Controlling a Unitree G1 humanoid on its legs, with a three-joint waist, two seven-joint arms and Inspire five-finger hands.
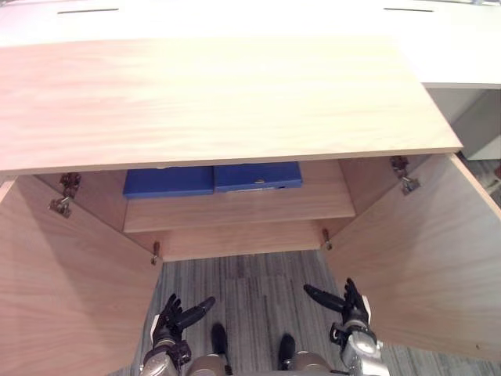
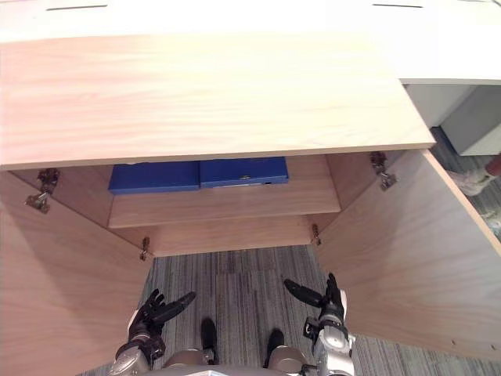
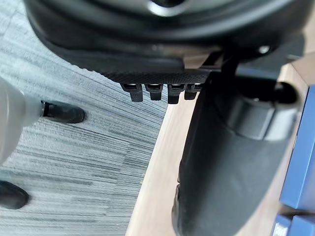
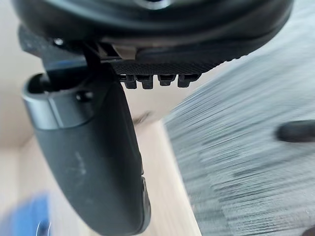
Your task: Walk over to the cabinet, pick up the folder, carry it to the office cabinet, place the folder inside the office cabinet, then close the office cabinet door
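Observation:
Two blue folders lie flat side by side on the upper shelf (image 1: 235, 210) of the open wooden cabinet, the left folder (image 1: 168, 182) and the right folder (image 1: 258, 176), both partly hidden under the cabinet top (image 1: 219, 102). My left hand (image 1: 170, 319) hangs low in front of the cabinet, open and empty, thumb (image 3: 221, 162) pointing inward. My right hand (image 1: 350, 304) is level with it on the right, also open and empty, its thumb (image 4: 98, 157) stretched out. Both hands are well below and in front of the folders. A blue folder edge (image 3: 300, 162) shows past the left thumb.
Both cabinet doors stand wide open, the left door (image 1: 70, 290) and the right door (image 1: 423, 251) flanking my hands. Grey striped carpet (image 1: 250, 290) lies between them. A white cabinet (image 1: 462, 47) stands behind on the right.

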